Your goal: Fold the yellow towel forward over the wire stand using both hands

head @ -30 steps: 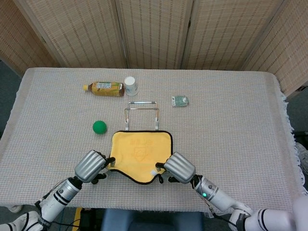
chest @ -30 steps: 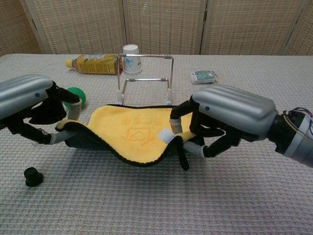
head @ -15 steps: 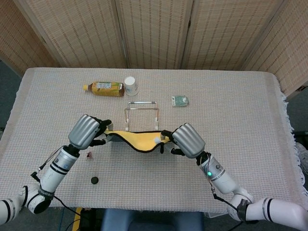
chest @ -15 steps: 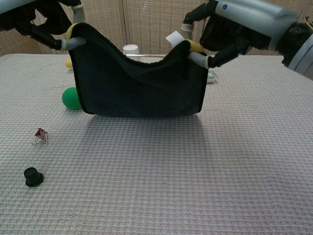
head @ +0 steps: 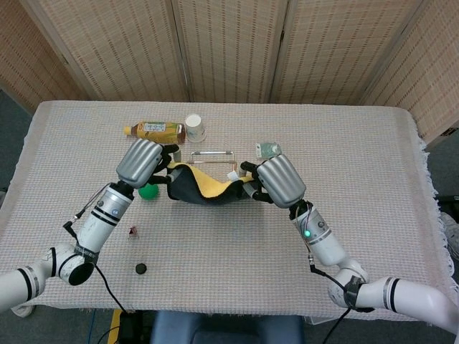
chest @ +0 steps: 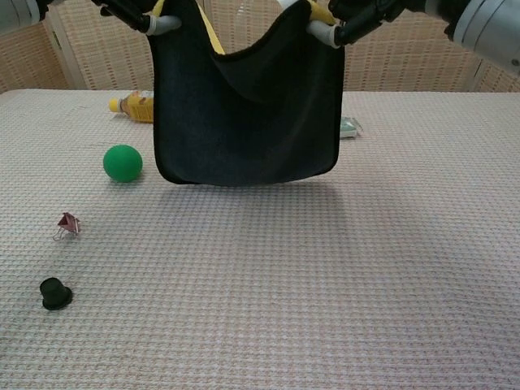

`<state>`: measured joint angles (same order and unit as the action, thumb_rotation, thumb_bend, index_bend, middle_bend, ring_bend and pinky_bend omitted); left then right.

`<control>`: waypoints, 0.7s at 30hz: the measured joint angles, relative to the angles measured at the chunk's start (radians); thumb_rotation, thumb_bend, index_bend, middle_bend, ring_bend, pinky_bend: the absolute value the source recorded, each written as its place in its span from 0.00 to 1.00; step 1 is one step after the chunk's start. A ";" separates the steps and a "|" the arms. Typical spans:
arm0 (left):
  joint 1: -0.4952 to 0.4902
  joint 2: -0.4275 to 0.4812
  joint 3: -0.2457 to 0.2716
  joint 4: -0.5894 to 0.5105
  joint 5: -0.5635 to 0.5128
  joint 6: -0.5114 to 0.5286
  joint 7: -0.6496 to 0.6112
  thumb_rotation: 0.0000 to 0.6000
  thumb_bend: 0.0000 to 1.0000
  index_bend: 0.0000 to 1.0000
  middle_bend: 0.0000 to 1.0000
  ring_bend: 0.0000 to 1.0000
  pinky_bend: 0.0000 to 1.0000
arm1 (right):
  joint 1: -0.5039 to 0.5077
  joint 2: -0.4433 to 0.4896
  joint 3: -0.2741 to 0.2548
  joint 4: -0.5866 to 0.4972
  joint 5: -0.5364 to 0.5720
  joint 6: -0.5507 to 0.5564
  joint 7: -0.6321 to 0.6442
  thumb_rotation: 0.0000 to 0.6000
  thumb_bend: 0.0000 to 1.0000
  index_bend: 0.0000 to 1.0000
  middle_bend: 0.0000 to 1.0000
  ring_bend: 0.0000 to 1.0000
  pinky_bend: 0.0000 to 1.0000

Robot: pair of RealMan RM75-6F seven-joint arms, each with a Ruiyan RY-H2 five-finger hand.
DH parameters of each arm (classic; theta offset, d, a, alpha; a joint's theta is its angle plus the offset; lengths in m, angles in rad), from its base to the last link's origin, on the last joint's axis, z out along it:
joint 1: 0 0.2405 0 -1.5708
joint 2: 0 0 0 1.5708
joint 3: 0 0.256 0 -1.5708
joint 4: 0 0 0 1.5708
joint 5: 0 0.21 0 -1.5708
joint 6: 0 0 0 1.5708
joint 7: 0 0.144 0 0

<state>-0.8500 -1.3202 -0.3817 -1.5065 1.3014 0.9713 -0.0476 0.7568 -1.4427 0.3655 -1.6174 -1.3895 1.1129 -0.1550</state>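
The yellow towel [head: 203, 185] with its black underside [chest: 244, 114] hangs in the air between my two hands, sagging in the middle. My left hand [head: 140, 162] pinches its left corner and my right hand [head: 275, 180] pinches its right corner. In the chest view the fingers [chest: 158, 22] of the left hand and the fingers [chest: 329, 31] of the right show at the top edge. The wire stand [head: 212, 154] rises just behind the towel in the head view; the hanging cloth hides it in the chest view.
A tea bottle [head: 154, 131] lies beside a paper cup [head: 194, 127] at the back. A green ball [chest: 123, 162] sits left of the towel. A small packet [head: 269, 149] is at the back right. A red binder clip [chest: 67, 224] and a black cap [chest: 54, 292] lie front left.
Both hands have raised the towel off the table and carried it forward toward the wire stand. It went from lying flat to hanging, black side toward the chest camera.
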 measured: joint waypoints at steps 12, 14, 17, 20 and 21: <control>-0.110 -0.052 -0.036 0.180 -0.211 -0.136 0.070 1.00 0.43 0.63 1.00 0.87 0.88 | 0.109 -0.051 0.064 0.131 0.129 -0.065 -0.055 1.00 0.55 0.64 0.99 1.00 1.00; -0.126 -0.062 -0.040 0.208 -0.241 -0.152 0.078 1.00 0.43 0.63 1.00 0.87 0.87 | 0.123 -0.060 0.069 0.154 0.146 -0.074 -0.061 1.00 0.55 0.64 0.99 1.00 1.00; -0.147 -0.078 -0.044 0.256 -0.276 -0.170 0.091 1.00 0.43 0.63 1.00 0.87 0.87 | 0.148 -0.076 0.076 0.200 0.169 -0.090 -0.068 1.00 0.56 0.64 0.99 1.00 1.00; -0.168 -0.095 -0.047 0.310 -0.315 -0.190 0.104 1.00 0.43 0.63 1.00 0.87 0.87 | 0.174 -0.095 0.082 0.253 0.187 -0.107 -0.068 1.00 0.55 0.64 0.99 1.00 1.00; -0.174 -0.100 -0.047 0.325 -0.327 -0.196 0.109 1.00 0.43 0.63 1.00 0.87 0.87 | 0.182 -0.100 0.083 0.268 0.191 -0.112 -0.067 1.00 0.55 0.64 0.99 1.00 1.00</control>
<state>-1.0241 -1.4204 -0.4286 -1.1812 0.9746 0.7751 0.0612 0.9387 -1.5426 0.4482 -1.3491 -1.1983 1.0006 -0.2217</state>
